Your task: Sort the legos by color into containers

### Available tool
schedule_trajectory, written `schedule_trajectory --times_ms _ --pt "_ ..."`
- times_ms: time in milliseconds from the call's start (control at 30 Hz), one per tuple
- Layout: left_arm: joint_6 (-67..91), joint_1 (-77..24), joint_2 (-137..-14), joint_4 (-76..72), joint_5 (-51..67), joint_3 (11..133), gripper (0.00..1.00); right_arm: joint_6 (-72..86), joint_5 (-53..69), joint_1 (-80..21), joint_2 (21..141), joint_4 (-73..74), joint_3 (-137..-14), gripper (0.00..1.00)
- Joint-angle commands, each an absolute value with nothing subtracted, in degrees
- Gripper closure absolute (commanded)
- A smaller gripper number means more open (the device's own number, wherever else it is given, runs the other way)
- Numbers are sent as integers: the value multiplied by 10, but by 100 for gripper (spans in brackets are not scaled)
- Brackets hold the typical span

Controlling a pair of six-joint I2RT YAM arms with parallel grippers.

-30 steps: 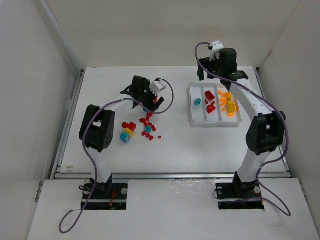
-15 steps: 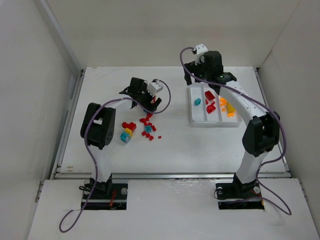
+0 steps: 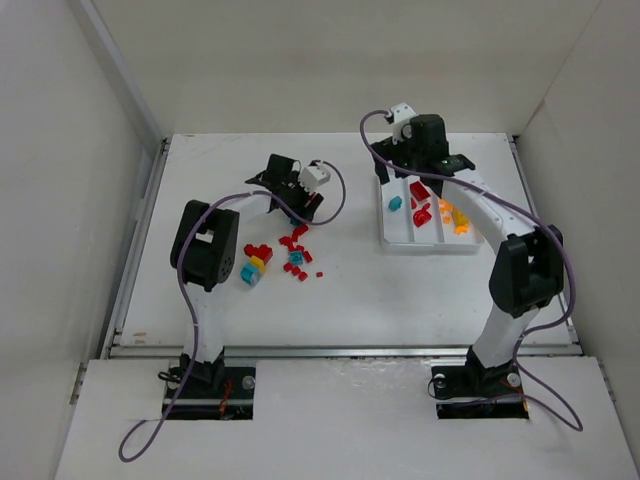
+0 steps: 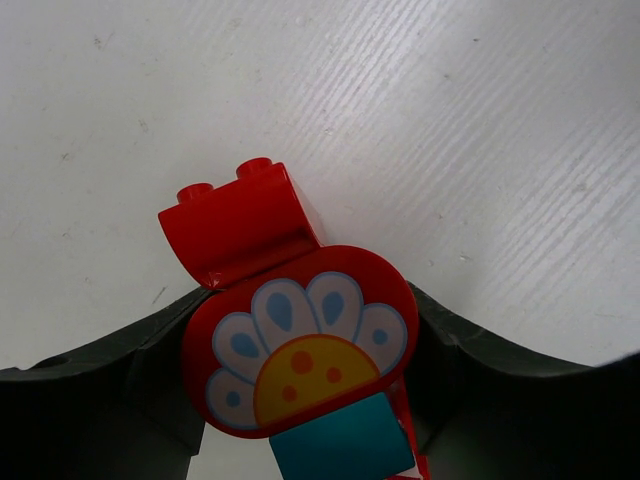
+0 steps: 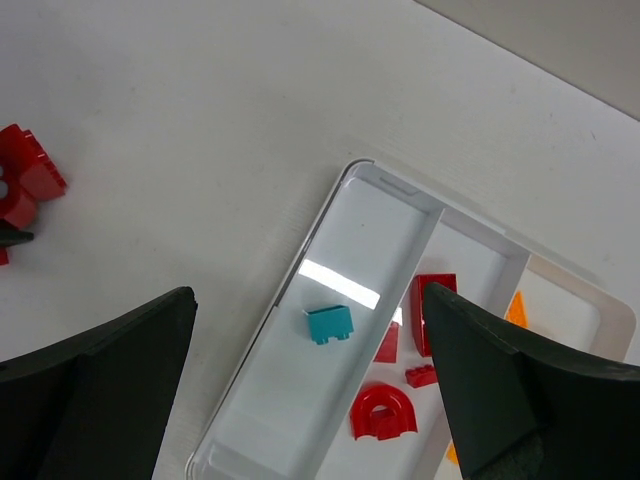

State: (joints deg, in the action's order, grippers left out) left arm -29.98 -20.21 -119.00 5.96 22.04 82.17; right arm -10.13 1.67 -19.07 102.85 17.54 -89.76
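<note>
My left gripper (image 3: 300, 203) is at the far end of the loose legos (image 3: 293, 253), and its fingers (image 4: 120, 370) press both sides of a round red lego with a flower print (image 4: 300, 345). A teal lego (image 4: 345, 440) shows just under it, and a red curved lego (image 4: 240, 225) is joined to its top. My right gripper (image 3: 399, 176) hangs open over the left end of the white tray (image 3: 432, 244). In the right wrist view its jaws (image 5: 305, 295) stand wide above a compartment holding one teal lego (image 5: 330, 323). Red legos (image 5: 383, 410) fill the middle compartment and orange ones (image 3: 457, 215) the right.
A clump of red, yellow and teal legos (image 3: 253, 263) lies left of the scattered red ones. White walls close the table at the left, back and right. A raised rail (image 3: 340, 350) runs along the near edge.
The left jaws have closed from wide open onto the red flower lego. The right arm has moved a little left near the tray's left end.
</note>
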Motion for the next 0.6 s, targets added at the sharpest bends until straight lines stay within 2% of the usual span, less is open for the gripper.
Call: schedule_trajectory --times_ms 0,33,133,267,300,367,400,433,567 --pt "-316 -209 -1166 86 240 853 94 -110 34 -170 977 135 -895 0" --pt "-328 -216 -1155 97 248 861 99 -116 34 -164 972 135 -895 0" --pt "-366 -228 -1115 106 282 869 100 -128 15 -144 935 98 -890 0" --pt "-451 -228 -1035 90 419 854 100 -221 8 -137 883 30 -889 0" --pt "-469 -228 -1019 82 486 847 100 -221 -3 -137 872 0 -881 0" --pt "-493 -228 -984 49 543 832 100 -216 9 -130 847 -51 -881 0" --pt "-493 -233 -977 41 580 826 100 -216 51 -122 841 -51 -881 0" --pt "-493 -233 -977 41 595 826 100 -216 192 -109 841 -51 -881 0" --pt "-521 -238 -966 82 668 859 100 -200 465 -67 836 -51 -886 0"
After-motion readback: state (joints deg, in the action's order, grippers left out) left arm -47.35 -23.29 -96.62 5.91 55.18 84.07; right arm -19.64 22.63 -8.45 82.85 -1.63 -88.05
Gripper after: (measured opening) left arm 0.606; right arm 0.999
